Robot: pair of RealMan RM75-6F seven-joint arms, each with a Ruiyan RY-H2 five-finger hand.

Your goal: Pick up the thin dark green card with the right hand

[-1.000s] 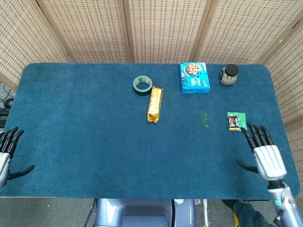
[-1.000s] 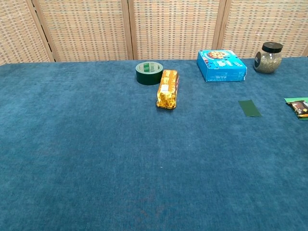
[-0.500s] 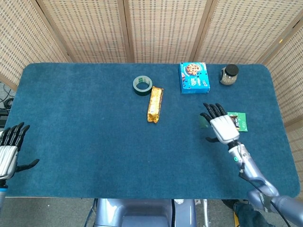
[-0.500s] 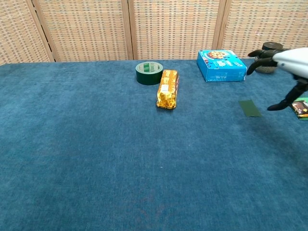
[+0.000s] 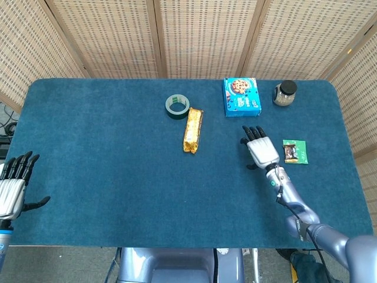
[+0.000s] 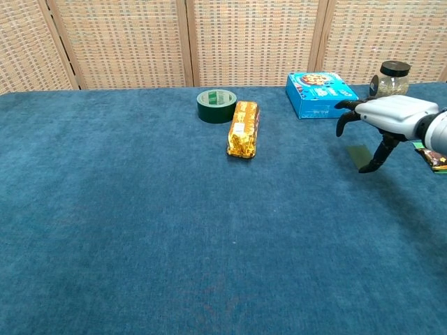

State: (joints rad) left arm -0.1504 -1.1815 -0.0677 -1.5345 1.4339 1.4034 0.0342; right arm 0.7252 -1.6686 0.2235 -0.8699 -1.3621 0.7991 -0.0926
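The thin dark green card [image 6: 359,156] lies flat on the blue table cloth [image 5: 106,147]; the chest view shows part of it beside my right thumb. In the head view my right hand [image 5: 260,151] covers the card. That hand [image 6: 388,116] hangs over the card with its fingers spread and nothing in them. Whether it touches the card is unclear. My left hand [image 5: 13,187] stays at the table's near left corner, fingers apart and empty.
A small green snack packet [image 5: 294,151] lies just right of my right hand. Further back are a blue cookie box [image 5: 241,96], a jar [image 5: 284,93], a green tape roll [image 5: 177,106] and a golden biscuit pack [image 5: 193,130].
My right hand has swung in from the near right edge to over the card, hiding it in the head view. The left hand has barely shifted.
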